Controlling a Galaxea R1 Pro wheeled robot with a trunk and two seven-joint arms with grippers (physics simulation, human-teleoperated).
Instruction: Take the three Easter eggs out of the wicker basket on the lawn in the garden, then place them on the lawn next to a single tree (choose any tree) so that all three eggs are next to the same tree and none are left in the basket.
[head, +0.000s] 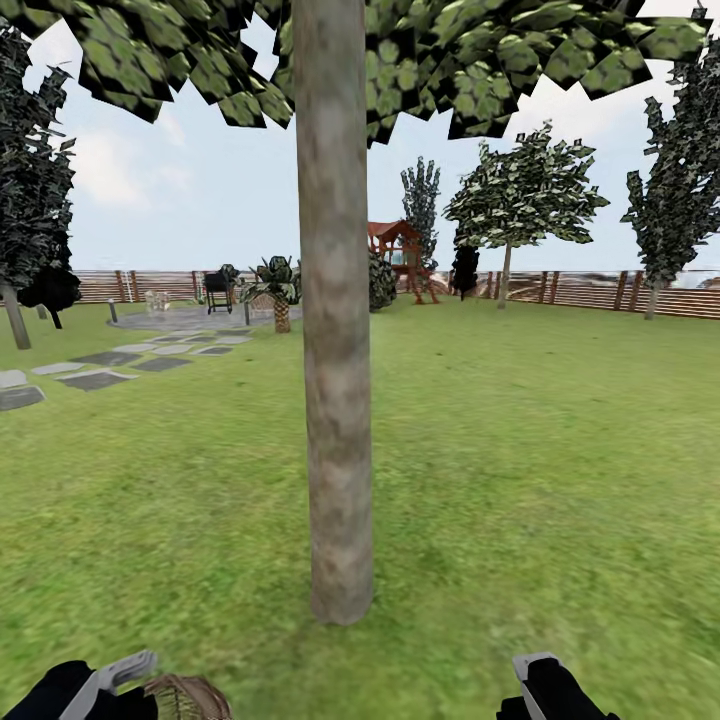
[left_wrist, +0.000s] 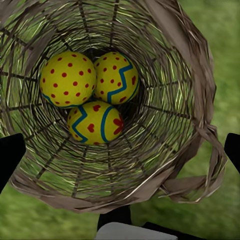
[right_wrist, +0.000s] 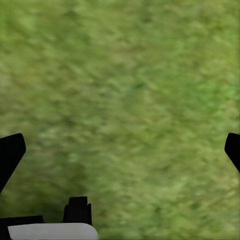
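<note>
1. In the head view the tree fills the middle of the frame. Its mottled grey-brown trunk runs from the top edge down to a base on the lawn, well below centre.
2. The wicker basket shows as a woven rim at the bottom edge, left of centre, just beside the left gripper. It sits below and to the left of the trunk base, near it.
3. In the left wrist view the camera looks straight down the basket's mouth. The three Easter eggs lie bunched at the bottom, touching one another: two spotted or zigzagged ones side by side in the upper left of that frame, the third just below them.
4. The left gripper's fingertips sit at the two side edges of that view, spread wide, outside the rim and holding nothing. The eggs lie directly ahead of it, deep along the basket's axis.
5. The right gripper shows at the bottom right of the head view. Its wrist view has bare grass between widely parted fingertips, nothing held.
6. Judgement: the left arm is the nearer one. The reach must go straight down the basket's narrowing axis, and the wide-spread fingers may catch the wicker wall.
</note>
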